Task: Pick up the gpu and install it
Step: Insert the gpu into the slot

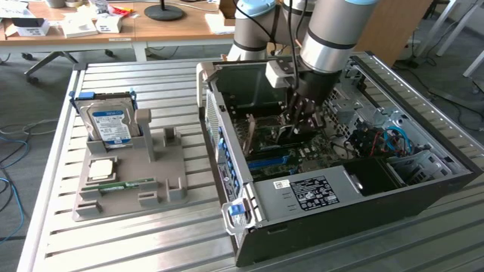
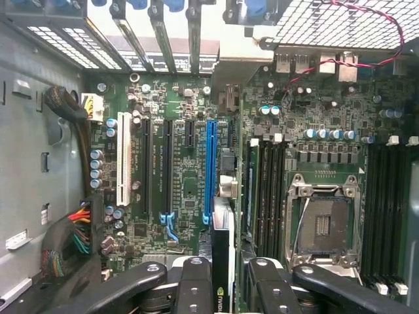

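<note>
While the jaws stand clamped on the gpu (image 2: 222, 252), one finger against each face, the card hangs edge-on inside the computer case (image 1: 378, 215), over the motherboard (image 2: 190, 190). The blue slot (image 2: 210, 170) and the memory slots (image 2: 268, 190) flank it closely. Its long axis runs along the blue slot.

A Universal Robots arm (image 1: 332, 34) of smooth silver-grey tubes, pale blue joint caps (image 1: 253, 4) and a black cable (image 1: 289, 22). Its gripper (image 1: 301, 122) has glossy black linkage fingers (image 2: 196, 284) studded with round silver screws (image 2: 196, 261).
</note>
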